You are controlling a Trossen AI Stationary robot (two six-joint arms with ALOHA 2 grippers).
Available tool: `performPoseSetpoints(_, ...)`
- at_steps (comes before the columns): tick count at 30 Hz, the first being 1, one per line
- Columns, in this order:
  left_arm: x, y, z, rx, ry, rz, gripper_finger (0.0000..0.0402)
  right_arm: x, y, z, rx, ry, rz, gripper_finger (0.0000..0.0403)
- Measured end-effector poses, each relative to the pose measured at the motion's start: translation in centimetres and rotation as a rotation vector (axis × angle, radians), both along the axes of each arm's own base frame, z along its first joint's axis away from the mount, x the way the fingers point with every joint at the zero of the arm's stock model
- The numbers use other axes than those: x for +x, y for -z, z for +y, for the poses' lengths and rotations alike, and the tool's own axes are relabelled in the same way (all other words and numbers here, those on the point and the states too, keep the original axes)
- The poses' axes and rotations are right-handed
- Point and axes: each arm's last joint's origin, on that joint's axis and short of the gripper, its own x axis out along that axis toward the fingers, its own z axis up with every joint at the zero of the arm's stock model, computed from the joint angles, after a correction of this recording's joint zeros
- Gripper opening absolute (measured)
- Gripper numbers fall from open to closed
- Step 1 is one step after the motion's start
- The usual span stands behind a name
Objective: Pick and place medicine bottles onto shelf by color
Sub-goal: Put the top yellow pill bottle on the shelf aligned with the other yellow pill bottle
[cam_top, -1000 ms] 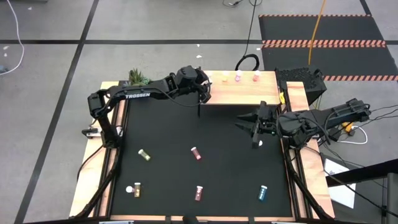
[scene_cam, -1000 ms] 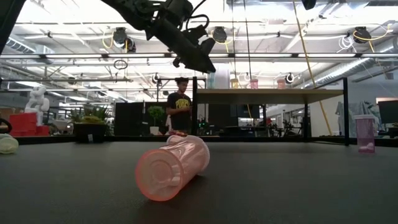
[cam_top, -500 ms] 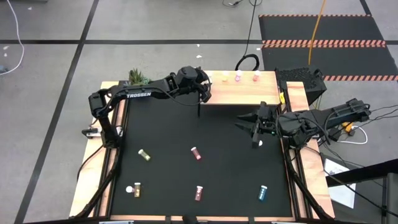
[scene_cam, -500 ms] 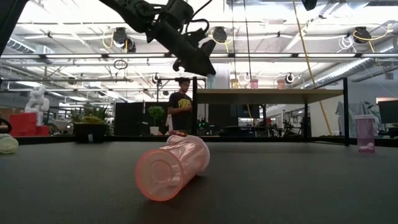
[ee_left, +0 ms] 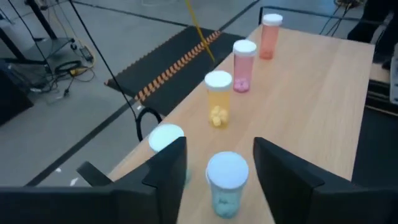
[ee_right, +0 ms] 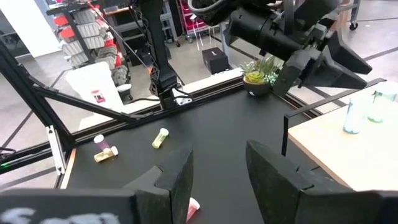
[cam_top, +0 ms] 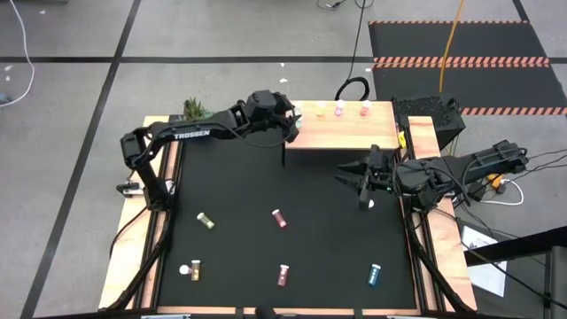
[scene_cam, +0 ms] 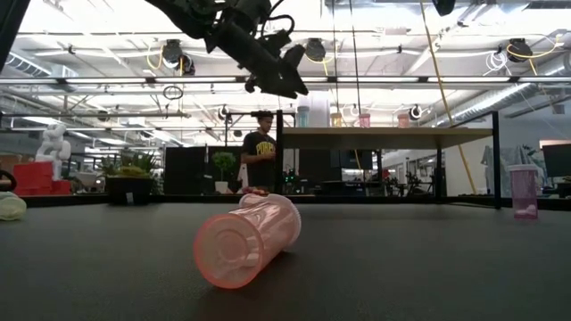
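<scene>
The pale wood shelf (cam_top: 345, 128) stands at the table's far side. Along its far edge stand a teal bottle (ee_left: 166, 140), a yellow one (ee_left: 217, 99), a pink one (ee_left: 244, 65) and an orange-pink one (ee_left: 270, 36). A second teal bottle (ee_left: 226, 183) stands upright on the shelf's left end. My left gripper (cam_top: 290, 124) is open above that end, one finger on either side of this bottle, apart from it. My right gripper (cam_top: 356, 186) is open and empty, high over the table's right part, where an upright pink bottle (scene_cam: 524, 192) stands.
Loose bottles lie on the black table: a yellow one (cam_top: 205, 221), a dark red one (cam_top: 280, 218), a yellow one (cam_top: 191, 268), a pink-red one (cam_top: 283, 275) and a teal one (cam_top: 374, 275). A potted plant (cam_top: 197, 110) stands at the far left corner. A person (scene_cam: 260, 160) stands beyond the table.
My left gripper has risen a little over the shelf's left end, opening wider. My right arm has kept still.
</scene>
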Motion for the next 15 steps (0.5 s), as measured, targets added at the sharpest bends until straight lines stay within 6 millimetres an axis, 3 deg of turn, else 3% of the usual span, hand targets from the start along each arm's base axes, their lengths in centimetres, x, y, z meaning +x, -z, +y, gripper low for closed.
performPoseSetpoints(4,-1.2,-2.2,-0.8,0.007,0.015,-0.033,0.0245,0.1,0.1,0.0,-0.044,-0.013,0.014,0.0139)
performPoseSetpoints(6,-2.7,-3.6,-2.0,-0.074,0.069,-0.024,0.0269,0.3,0.2,0.1,-0.076,-0.022,0.03,0.0139)
performPoseSetpoints(11,-7.3,-6.7,-7.2,-0.324,0.157,0.047,0.029,1.1,0.8,0.3,-0.109,-0.032,0.068,0.0139)
performPoseSetpoints(15,-10.9,-7.2,-10.9,-0.509,0.017,0.161,0.0279,2.3,0.9,0.5,-0.107,-0.026,0.039,0.0139)
